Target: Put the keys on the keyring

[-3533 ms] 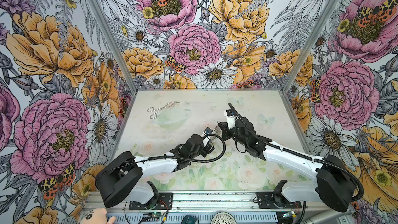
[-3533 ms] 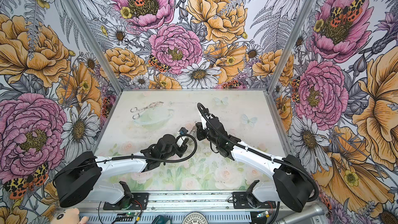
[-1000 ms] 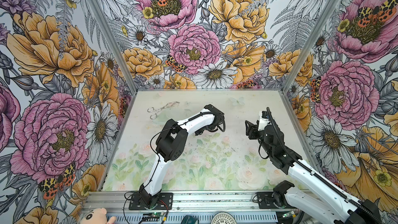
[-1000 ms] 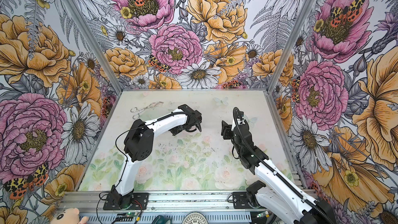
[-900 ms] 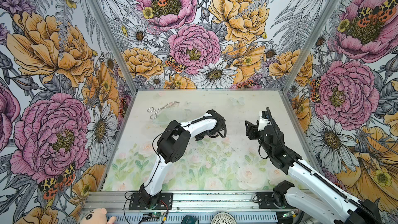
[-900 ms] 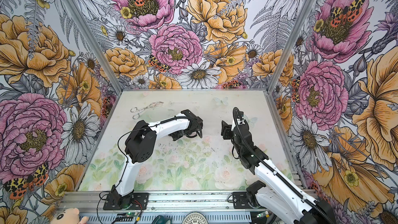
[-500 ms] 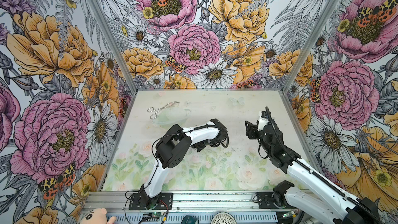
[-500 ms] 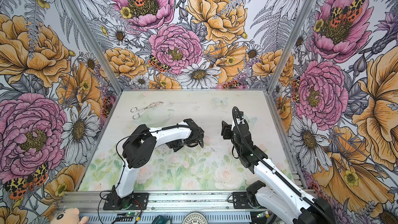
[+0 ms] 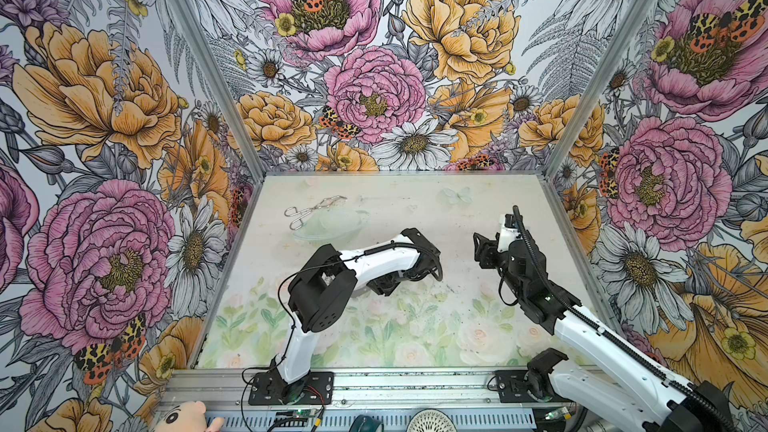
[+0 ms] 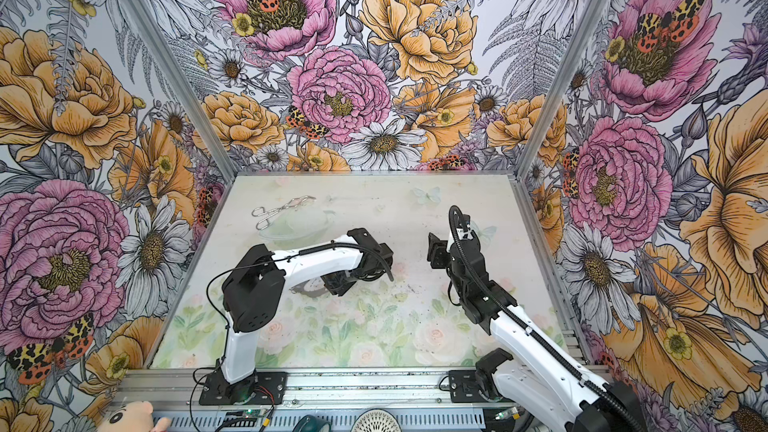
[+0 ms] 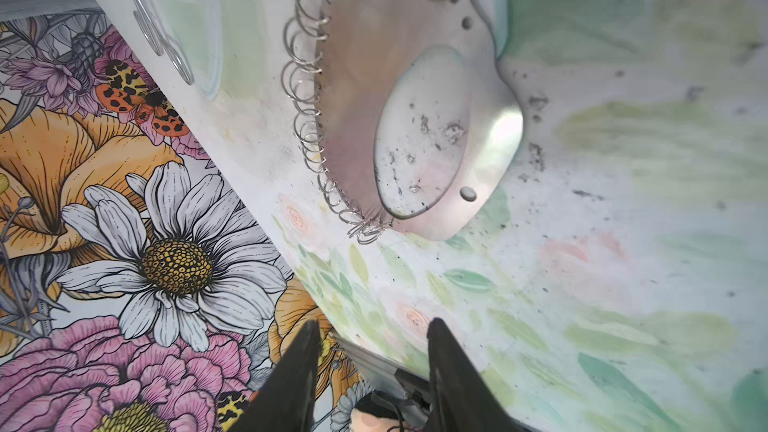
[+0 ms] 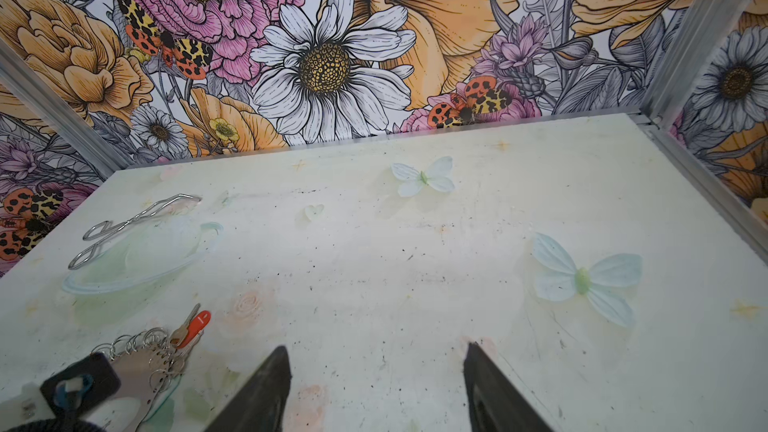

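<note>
Left arm (image 9: 376, 259) folded, left claw (image 11: 374, 322) parted — right claw (image 12: 377, 346) parted

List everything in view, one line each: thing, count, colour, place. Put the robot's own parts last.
keyring: one, grey with silver rings, flat on the table, centre-left
keys: count unclear, silvery with red tag, at the keyring's fringe
tongs: one, silver, far left by the dish
dish: one, clear, far left
plush toy: one, pinkish, below the front rail
left gripper: one, black, open, empty
right gripper: one, black, open, empty
</note>
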